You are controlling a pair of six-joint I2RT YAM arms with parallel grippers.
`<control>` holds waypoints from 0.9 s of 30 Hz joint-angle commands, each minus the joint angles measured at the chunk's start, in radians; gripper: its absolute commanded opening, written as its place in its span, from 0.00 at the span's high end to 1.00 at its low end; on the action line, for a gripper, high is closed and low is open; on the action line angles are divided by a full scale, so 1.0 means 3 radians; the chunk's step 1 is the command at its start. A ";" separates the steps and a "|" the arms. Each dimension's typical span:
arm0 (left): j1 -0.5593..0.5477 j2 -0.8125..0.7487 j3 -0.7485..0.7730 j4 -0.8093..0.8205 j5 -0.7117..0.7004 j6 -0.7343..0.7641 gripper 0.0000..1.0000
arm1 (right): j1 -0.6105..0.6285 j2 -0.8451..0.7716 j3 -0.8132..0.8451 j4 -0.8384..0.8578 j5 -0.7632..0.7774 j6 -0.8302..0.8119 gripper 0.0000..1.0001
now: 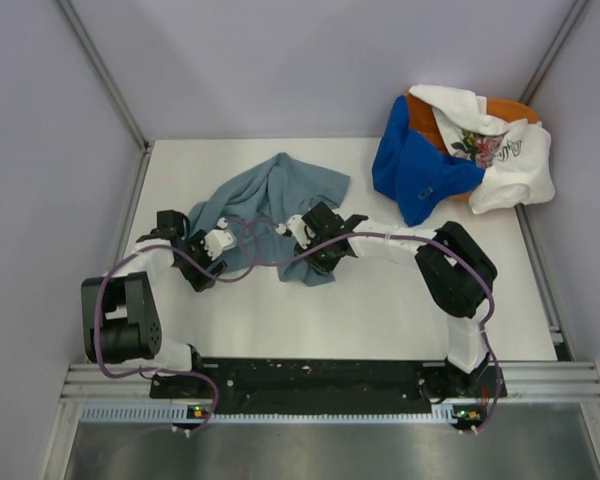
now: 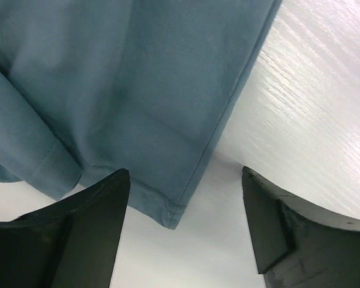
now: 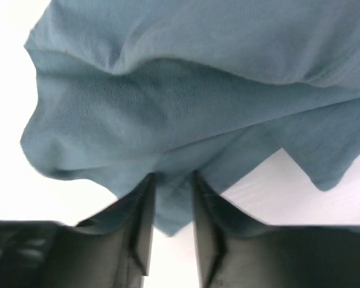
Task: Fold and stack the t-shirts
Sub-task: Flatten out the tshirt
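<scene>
- Bright, even, diffuse light throughout; shadows are soft and faint.
- Glare bleaches the white table (image 2: pixel 324 90) in both wrist views.
- Wrist views look slightly soft up close.

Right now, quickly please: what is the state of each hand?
Left hand: open, empty, at the slate-blue t-shirt hem.
Right hand: closing on the same t-shirt.

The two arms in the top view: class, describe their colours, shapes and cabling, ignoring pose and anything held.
The left arm and right arm share white links and chunky black joint housings. A purple cable loops along each. In the wrist views the fingers are matte black wedges.
</scene>
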 commanded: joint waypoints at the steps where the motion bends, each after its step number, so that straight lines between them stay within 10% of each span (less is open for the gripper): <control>1: 0.0009 0.0194 0.0036 0.0220 -0.0308 -0.0028 0.28 | 0.0023 0.0018 -0.0039 0.0160 -0.0228 0.0063 0.80; 6: 0.0009 0.0123 0.0082 0.0194 -0.0324 -0.0135 1.00 | 0.0028 -0.0334 -0.0223 0.0339 -0.0311 0.0155 0.84; 19: 0.0009 -0.0711 -0.0081 0.0240 -0.0207 -0.0616 1.00 | 0.0523 -0.1123 -0.0847 0.1034 0.0119 0.0139 0.29; 22: 0.0009 -0.0721 -0.0076 0.0194 -0.0217 -0.0657 1.00 | 0.0616 -0.0837 -0.0725 0.1101 0.0236 0.0298 0.01; 27: 0.0009 -0.0721 -0.0071 0.0184 -0.0217 -0.0678 1.00 | 0.0759 -0.0290 -0.0423 0.1025 0.0844 0.0431 0.03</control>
